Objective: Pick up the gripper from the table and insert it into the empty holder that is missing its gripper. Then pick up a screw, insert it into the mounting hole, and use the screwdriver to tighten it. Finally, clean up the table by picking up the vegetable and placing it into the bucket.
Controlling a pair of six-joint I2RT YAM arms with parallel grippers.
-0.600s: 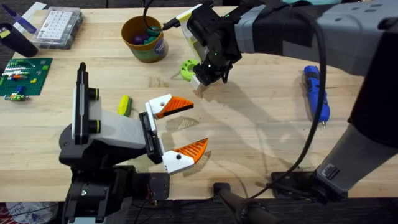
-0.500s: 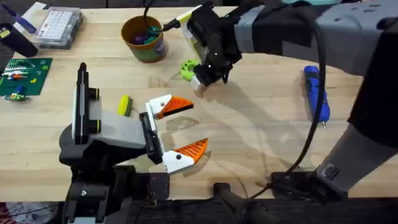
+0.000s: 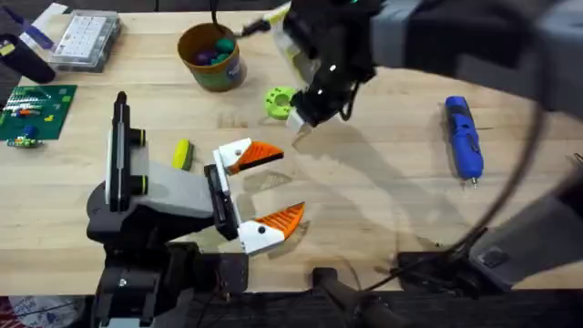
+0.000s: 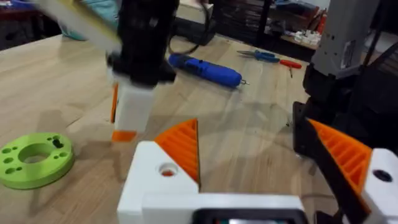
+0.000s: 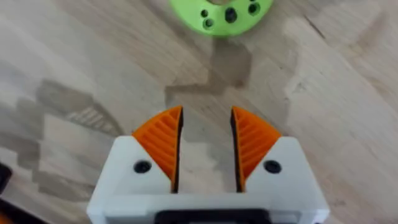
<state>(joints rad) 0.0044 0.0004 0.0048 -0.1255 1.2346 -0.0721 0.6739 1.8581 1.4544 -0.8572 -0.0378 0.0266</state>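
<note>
i find the green ring part (image 3: 280,101) flat on the table (image 3: 383,210), at about 12 o'clock from the table's middle, with small holes round a central bore; i take it for the holder or mount this step concerns, though i cannot confirm that. the right gripper (image 3: 305,117) hangs just beside it at its 4 o'clock, pads a narrow gap apart and clamped on nothing; my right wrist view shows bare wood between the pads (image 5: 163,144), so i judge it is moving up and away from the ring, not holding it. the left gripper (image 3: 266,189) waits near 6 o'clock, spread wide and empty, clear of the work. the screwdriver (image 3: 463,138) lies untouched at 3 o'clock. the bucket (image 3: 210,56), at 11 o'clock, already holds coloured items. a yellow-green piece (image 3: 182,153), possibly the vegetable, lies at 9 o'clock.
</note>
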